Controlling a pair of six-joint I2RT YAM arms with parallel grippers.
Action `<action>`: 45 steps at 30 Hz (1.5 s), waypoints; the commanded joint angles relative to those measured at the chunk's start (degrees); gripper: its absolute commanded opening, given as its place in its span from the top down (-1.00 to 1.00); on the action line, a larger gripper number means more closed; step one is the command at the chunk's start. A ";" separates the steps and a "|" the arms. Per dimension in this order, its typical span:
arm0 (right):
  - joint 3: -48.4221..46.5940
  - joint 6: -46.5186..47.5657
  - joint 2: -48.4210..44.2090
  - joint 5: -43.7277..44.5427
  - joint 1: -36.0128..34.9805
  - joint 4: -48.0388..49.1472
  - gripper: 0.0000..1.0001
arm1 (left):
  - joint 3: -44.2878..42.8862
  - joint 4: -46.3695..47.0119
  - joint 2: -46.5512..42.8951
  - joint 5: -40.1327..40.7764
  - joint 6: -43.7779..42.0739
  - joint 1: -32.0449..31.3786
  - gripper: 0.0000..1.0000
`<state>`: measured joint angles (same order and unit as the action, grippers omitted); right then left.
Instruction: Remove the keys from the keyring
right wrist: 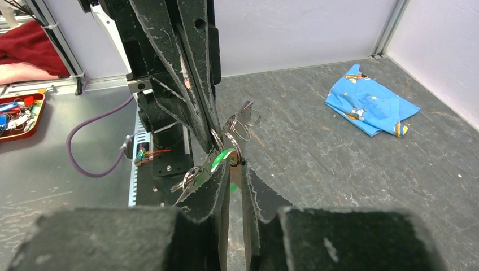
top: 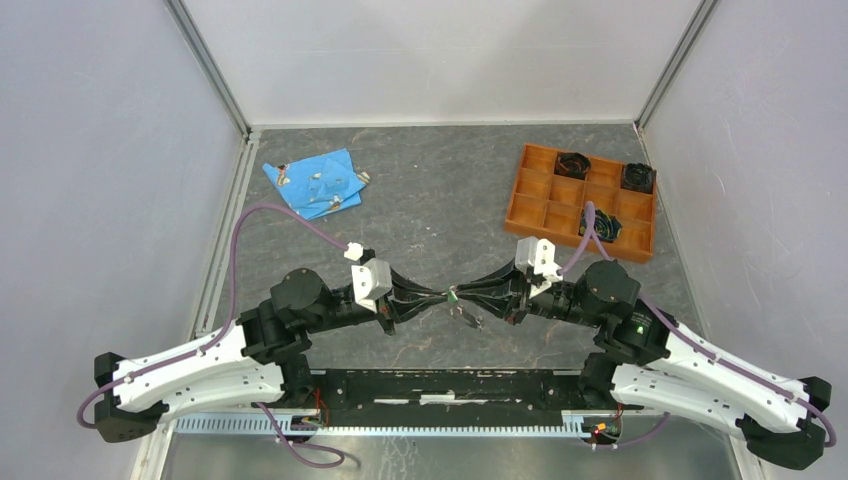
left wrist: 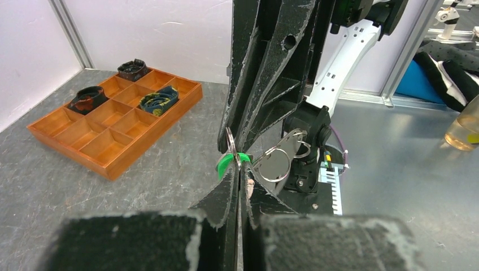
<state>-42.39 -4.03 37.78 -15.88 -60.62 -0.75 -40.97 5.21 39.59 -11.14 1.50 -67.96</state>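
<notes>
Toward six o'clock of the table, the left gripper (top: 440, 296) and right gripper (top: 466, 298) clench tip to tip on the small silvery metal keys (left wrist: 227, 164). The grey metal keyring (left wrist: 275, 178) dangles at their five o'clock. Separation looks under way, and the next move probably calls for sliding the green-headed key along the ring's coil.

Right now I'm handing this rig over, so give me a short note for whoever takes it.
Left gripper: shut on the keys, by the green head.
Right gripper: shut on the same bunch, tip to tip with the left.
The keys and keyring hang in the air between the arms, above the table.
Done: bunch lifted and held by both.
Left: the keys in the bunch are yet to come off the keyring.
</notes>
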 commanded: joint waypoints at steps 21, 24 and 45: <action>-1.29 0.26 1.24 -7.61 0.23 6.04 0.57 | -2.12 0.77 0.56 -1.78 -2.75 -0.15 0.97; -1.29 0.22 1.33 -7.85 0.29 6.09 0.59 | -2.18 0.70 0.81 -1.93 -2.68 -0.13 0.96; -1.46 0.79 1.93 0.69 0.31 -1.47 0.99 | 3.00 9.58 -3.17 0.00 -1.71 -0.15 0.96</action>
<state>-42.39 -3.64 39.11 -18.11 -60.23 -0.51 -39.94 5.87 39.18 -10.74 1.50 -67.85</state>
